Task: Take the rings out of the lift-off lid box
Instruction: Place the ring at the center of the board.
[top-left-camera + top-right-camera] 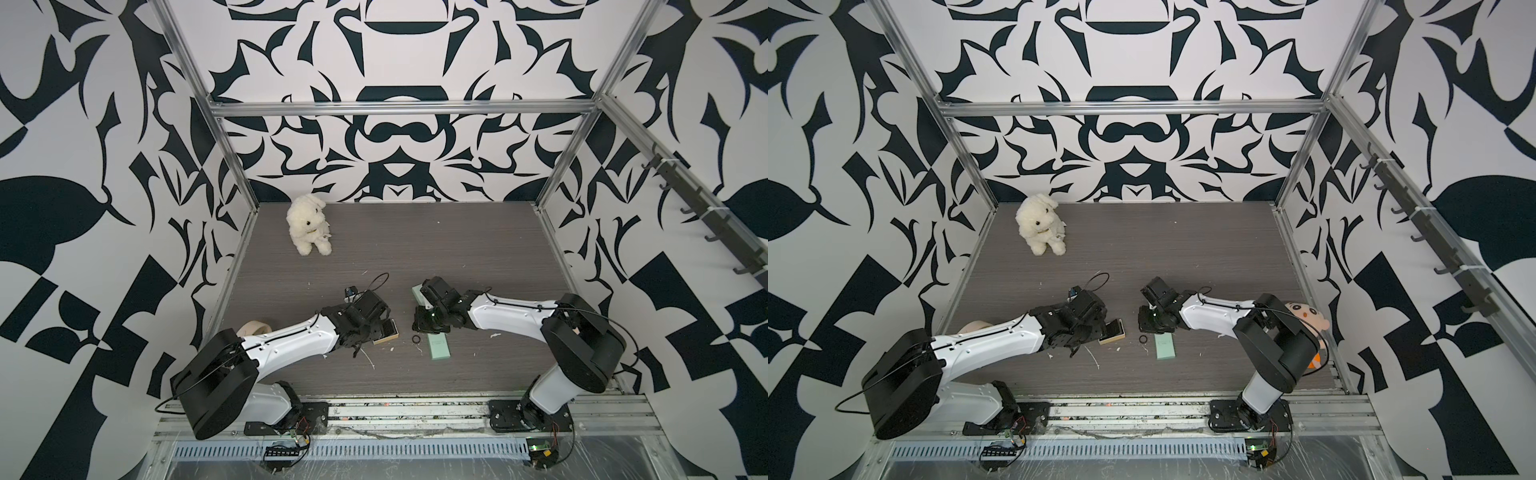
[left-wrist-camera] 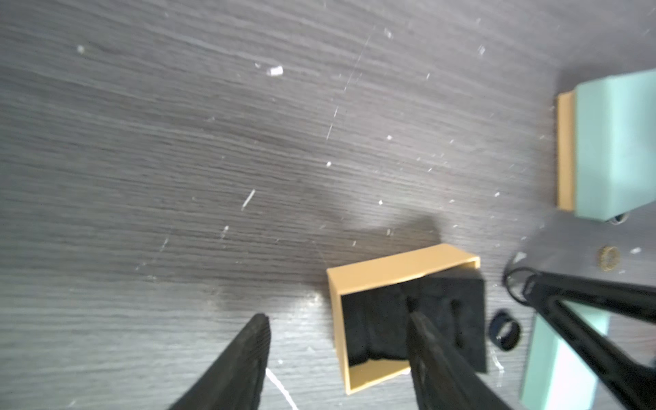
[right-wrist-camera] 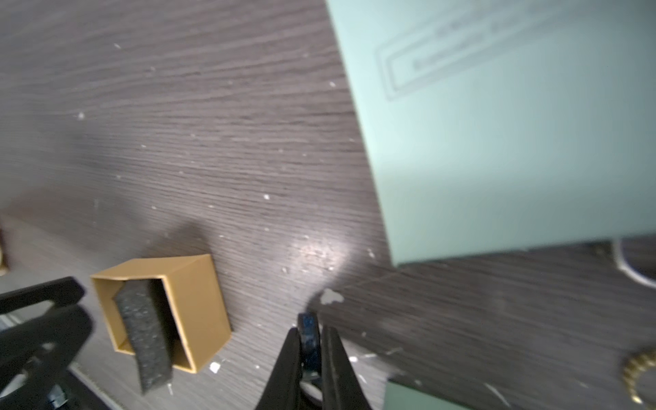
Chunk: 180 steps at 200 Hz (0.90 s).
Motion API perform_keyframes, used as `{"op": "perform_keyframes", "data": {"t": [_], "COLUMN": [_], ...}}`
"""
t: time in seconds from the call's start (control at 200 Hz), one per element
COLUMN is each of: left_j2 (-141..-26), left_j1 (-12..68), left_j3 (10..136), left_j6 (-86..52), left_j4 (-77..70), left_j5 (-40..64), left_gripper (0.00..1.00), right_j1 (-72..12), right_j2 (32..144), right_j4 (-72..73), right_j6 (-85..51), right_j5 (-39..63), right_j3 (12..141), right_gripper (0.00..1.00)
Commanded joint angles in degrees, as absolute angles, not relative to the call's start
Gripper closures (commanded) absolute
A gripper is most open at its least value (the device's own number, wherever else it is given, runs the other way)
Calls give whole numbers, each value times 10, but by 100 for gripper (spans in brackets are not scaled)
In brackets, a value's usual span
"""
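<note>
- The right gripper (image 3: 311, 330) is pressed nearly together on the pinched black ring (image 3: 309, 340), which is held at the tips, outside the tan box (image 3: 198, 298).
- The left gripper (image 2: 337, 316) is spread and nothing is held. One finger is seen over the box mouth, where the foam insert (image 2: 443, 319) sits half out.
- The loose black ring (image 2: 504, 333) is seen on the surface (image 2: 177, 142), between the tan box and the mint lid (image 2: 553, 376).
- The grey ring (image 2: 617, 219) is half hidden at the edge of the mint box (image 2: 614, 142).
- Risk: the pinched black ring is held on edge, so a roll under the mint box is likely if it is released that way.
- Risk: the loose black ring may be knocked by the right gripper as it lowers.
- Pinched black ring: round, so no long axis is given; its hole axis runs finger to finger. The loose black ring lies flat, with its hole facing upward.
</note>
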<state>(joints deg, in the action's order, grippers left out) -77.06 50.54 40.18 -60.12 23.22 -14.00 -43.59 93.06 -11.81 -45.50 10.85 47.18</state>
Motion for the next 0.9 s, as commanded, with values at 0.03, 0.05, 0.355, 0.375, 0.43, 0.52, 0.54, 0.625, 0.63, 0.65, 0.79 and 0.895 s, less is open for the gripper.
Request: {"op": "perform_keyframes", "data": {"t": [0.03,0.05,0.355,0.375,0.43,0.52,0.54,0.625,0.63,0.65,0.79,0.895], "left_j2": [-750,-748,-705,-701,-690,-665,-659,-630,-628,-622,-583,-565], "left_j1": [505,506,505,505,505,505,505,505,505,505,505,505], "left_j3": [422,423,431,431,429,419,415,398,397,393,369,359], "left_j6": [-589,-589,-578,-578,-576,-577,-577,-587,-588,-591,-603,-609], "left_j4": [273,275,307,309,315,319,319,319,319,318,315,318], "left_j5": [-159,-162,-182,-183,-187,-193,-194,-201,-202,-203,-208,-211], "left_gripper": [29,29,21,20,20,19,19,18,18,18,17,16], "right_j1": [-434,-435,-435,-435,-435,-437,-438,-446,-447,-449,-470,-488], "right_j2": [909,908,893,891,885,876,875,874,874,876,898,916], "right_j4": [-146,-148,-192,-198,-204,-205,-204,-197,-196,-194,-197,-201], "right_j6": [-442,-442,-416,-415,-412,-407,-406,-399,-400,-399,-393,-388], "right_j5": [83,82,63,60,55,67,70,83,84,88,89,79], "right_j3": [471,472,502,506,511,518,520,528,528,530,555,576], "right_gripper": [82,81,72,71,68,62,61,54,54,53,49,49]}}
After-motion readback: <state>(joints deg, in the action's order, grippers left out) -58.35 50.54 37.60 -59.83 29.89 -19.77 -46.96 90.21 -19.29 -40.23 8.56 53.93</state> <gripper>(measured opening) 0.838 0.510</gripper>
